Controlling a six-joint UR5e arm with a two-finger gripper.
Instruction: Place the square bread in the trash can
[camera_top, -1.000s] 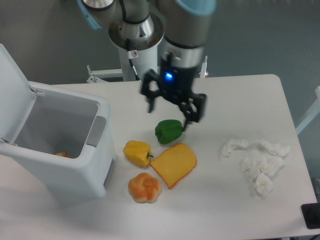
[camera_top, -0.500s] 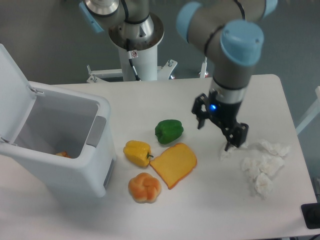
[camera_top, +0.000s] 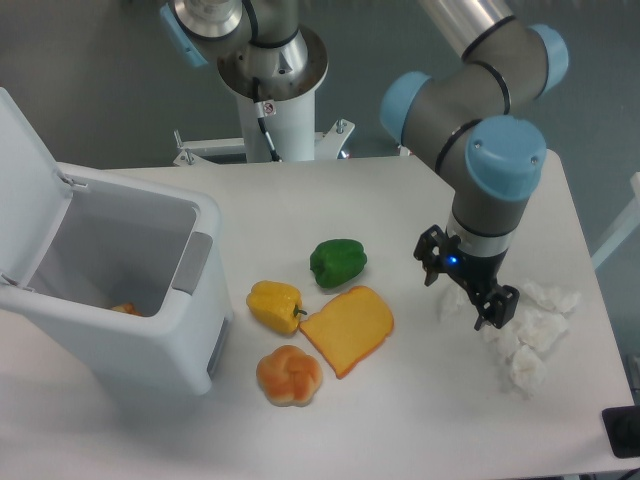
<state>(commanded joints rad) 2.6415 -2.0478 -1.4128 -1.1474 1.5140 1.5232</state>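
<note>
At the left edge of the bench (camera_top: 300, 210) stands the bin (camera_top: 120, 290), its lid (camera_top: 22, 170) swung up and back; something small and orange lies on its floor. Just right of it sit a yellow pepper (camera_top: 275, 305) and, nearer the front, a round bun (camera_top: 289, 375). The bread (camera_top: 347, 328) lies flat on the bench, touching the yellow pepper's stem, with a green pepper (camera_top: 338, 262) just behind it. Farther right the hand (camera_top: 468, 291) is spread wide and empty, poised over the left end of some crumpled tissue (camera_top: 520, 330), apart from the bread.
</note>
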